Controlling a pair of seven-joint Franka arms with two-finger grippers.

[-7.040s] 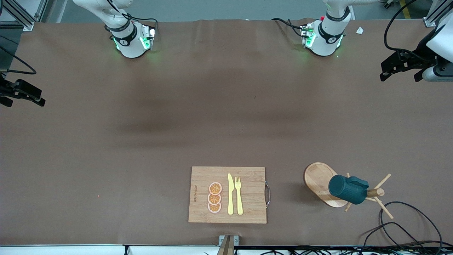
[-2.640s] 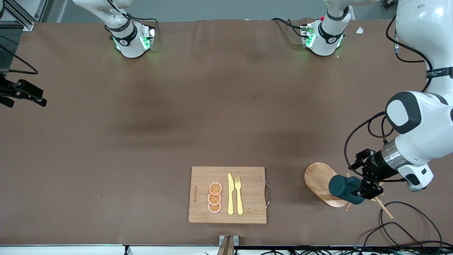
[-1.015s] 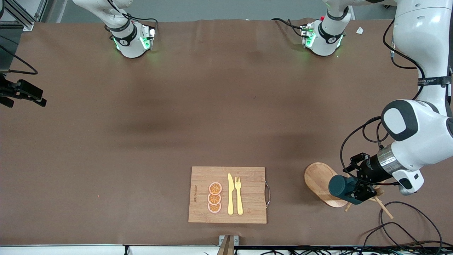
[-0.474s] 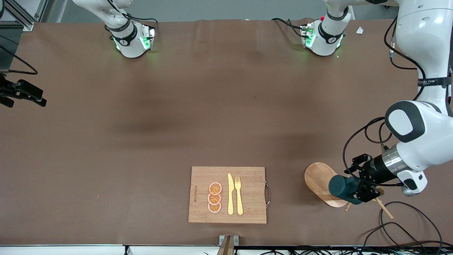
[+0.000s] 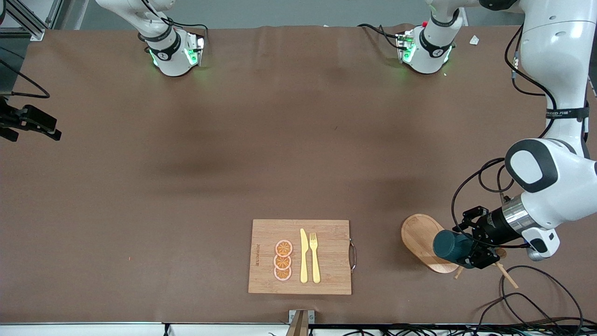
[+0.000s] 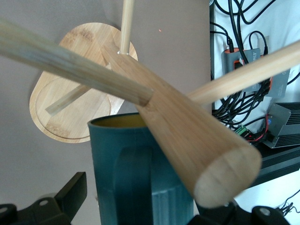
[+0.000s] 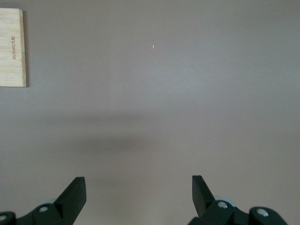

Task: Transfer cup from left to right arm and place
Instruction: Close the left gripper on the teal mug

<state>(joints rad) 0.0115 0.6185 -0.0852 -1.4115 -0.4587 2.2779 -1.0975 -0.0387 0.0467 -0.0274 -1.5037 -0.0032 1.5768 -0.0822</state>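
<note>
The dark teal ribbed cup [image 5: 447, 246] hangs tilted on a peg of a wooden mug tree [image 5: 419, 238], toward the left arm's end of the table and beside the cutting board. My left gripper [image 5: 464, 246] is open, with one finger on each side of the cup. In the left wrist view the cup [image 6: 136, 178] fills the space between the fingers [image 6: 70, 197], handle facing the camera and ochre inside showing at the rim. The tree's thick post [image 6: 187, 140] crosses in front of it. My right gripper [image 5: 32, 133] waits open at the right arm's end of the table, over bare table [image 7: 138, 185].
A wooden cutting board [image 5: 326, 252] with a yellow knife [image 5: 303, 256], a yellow fork [image 5: 315, 256] and orange slices [image 5: 283, 260] lies near the front camera. Black cables [image 5: 536, 289] loop beside the mug tree at the table's edge. The tree's pegs [image 6: 61, 54] stick out around the cup.
The left wrist has come down and across and turned, bringing its open fingers around the cup. The cup still hangs on its peg. The right arm has not moved.
</note>
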